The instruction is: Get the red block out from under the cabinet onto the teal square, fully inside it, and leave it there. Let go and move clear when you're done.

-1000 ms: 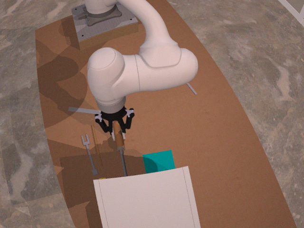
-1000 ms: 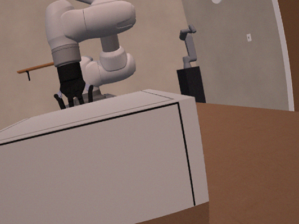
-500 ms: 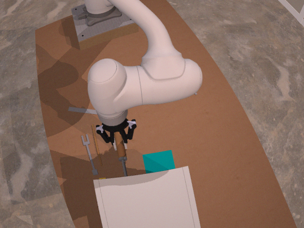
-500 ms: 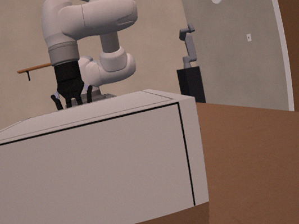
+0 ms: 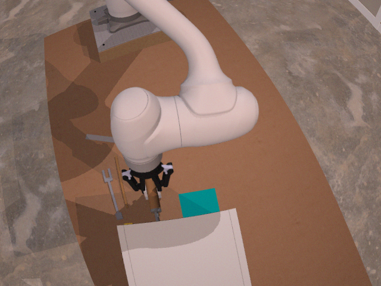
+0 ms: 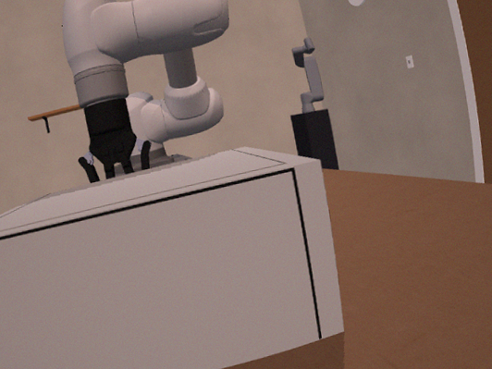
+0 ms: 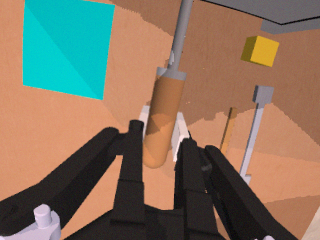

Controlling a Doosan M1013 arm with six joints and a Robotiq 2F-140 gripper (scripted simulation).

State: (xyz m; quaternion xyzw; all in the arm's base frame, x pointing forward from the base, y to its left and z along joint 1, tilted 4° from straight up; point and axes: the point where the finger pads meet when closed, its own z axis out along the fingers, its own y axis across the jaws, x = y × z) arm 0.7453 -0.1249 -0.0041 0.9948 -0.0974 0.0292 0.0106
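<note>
- Tool (image 5: 151,193) pointing down near the cabinet's front edge, fingers clamped on the brown handle (image 5: 152,196) of a long rod.
- Rod's grey shaft (image 7: 182,27) running from the handle away from the tool and passing under the cabinet (image 5: 184,249).
- Red block not visible in any view; position relative to the tool cannot be told.
- Teal square (image 5: 198,201) just beside the tool, on the side toward the bench's right edge, its far side touching the cabinet's front edge in the top view.
- Grey fork-ended bar (image 5: 111,193) and thin wooden stick (image 5: 121,181) lying side by side on the bench (image 5: 277,159), between the tool and the left edge.
- Small yellow block (image 7: 260,50) at the cabinet's front edge, beyond the fork-ended bar.
- Flat grey strip (image 5: 98,138) lying nearer the arm's base plate (image 5: 101,43), partly hidden by the arm.
</note>
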